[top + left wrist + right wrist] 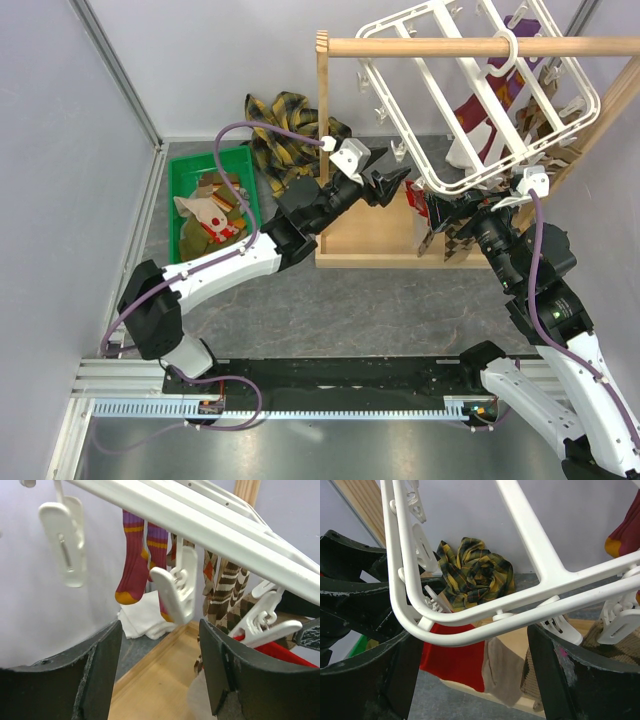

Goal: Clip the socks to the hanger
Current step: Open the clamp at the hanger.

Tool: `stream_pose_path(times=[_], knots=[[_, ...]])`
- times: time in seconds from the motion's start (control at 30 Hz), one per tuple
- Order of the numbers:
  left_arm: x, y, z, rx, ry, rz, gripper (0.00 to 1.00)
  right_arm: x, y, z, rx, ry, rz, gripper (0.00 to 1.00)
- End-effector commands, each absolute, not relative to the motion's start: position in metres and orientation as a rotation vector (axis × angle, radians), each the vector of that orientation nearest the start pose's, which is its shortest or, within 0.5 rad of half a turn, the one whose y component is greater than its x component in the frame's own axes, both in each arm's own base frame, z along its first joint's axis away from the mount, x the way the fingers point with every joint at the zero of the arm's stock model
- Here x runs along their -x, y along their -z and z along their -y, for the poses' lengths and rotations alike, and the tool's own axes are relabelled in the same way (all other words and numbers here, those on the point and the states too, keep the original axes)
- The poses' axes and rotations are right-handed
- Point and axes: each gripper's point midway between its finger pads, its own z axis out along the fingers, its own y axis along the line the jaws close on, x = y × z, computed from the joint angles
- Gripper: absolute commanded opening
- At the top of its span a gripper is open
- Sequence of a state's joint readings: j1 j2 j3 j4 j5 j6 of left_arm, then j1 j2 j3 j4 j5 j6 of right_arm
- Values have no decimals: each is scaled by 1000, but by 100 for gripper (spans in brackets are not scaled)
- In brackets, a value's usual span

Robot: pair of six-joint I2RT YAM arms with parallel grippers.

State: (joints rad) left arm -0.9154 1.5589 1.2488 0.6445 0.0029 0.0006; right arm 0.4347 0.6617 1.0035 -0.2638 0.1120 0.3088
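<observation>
The white hanger (480,95) hangs tilted from the wooden rod, with several socks clipped under it: maroon ones with orange stripes (135,565) and brown argyle ones (225,590). My left gripper (392,183) is open below the hanger's near-left corner, with nothing between its fingers (97,677). A white clip (176,587) dangles just beyond its tips. My right gripper (462,205) is open too. The hanger's rounded corner rim (485,625) crosses in front of its wide jaws. A red and beige sock (457,660) hangs just behind that rim.
A green bin (185,165) at the left holds more socks (212,212). The yellow-and-black plaid cloth (285,135) lies behind the wooden rack's post (322,100). The rack's tray (370,235) sits below both grippers. White cloth (145,620) lies beside the tray.
</observation>
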Motion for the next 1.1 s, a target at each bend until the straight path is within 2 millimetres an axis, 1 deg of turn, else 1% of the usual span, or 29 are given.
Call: stream_pose_path(times=[0.0,0.23,0.43,0.63,0.67,0.73,0.77,0.9,0.93,1.0,1.07], knots=[[-316,-443,410,-547,768,-1001,67,-250,-420,-98,-32,-483,-1444,89],[-316,-446,412,-538,779,-982,64,-251,-419,-99,-29,-484,-1449,90],[-315,-445,415,-552,786,-972,53,-249,-420,-99,-29,-490,-1446,89],[-314,-449,416,-557,788,-953,49,-249,-419,-99,-27,-492,-1449,90],[-314,-447,417,-562,786,-955,45,-249,-419,-99,-26,-491,-1448,89],[-314,-448,417,-567,779,-949,39,-249,-420,-100,-26,-496,-1448,90],[-314,-445,417,-572,778,-954,34,-247,-421,-99,-24,-499,-1444,90],[-313,-439,418,-585,772,-960,22,-244,-422,-101,-18,-510,-1444,89],[-312,-439,418,-588,770,-960,15,-243,-422,-101,-13,-513,-1446,89],[-310,-435,421,-599,770,-968,10,-241,-422,-101,-8,-515,-1454,89],[-311,-429,423,-611,766,-985,3,-238,-425,-101,0,-522,-1453,89]])
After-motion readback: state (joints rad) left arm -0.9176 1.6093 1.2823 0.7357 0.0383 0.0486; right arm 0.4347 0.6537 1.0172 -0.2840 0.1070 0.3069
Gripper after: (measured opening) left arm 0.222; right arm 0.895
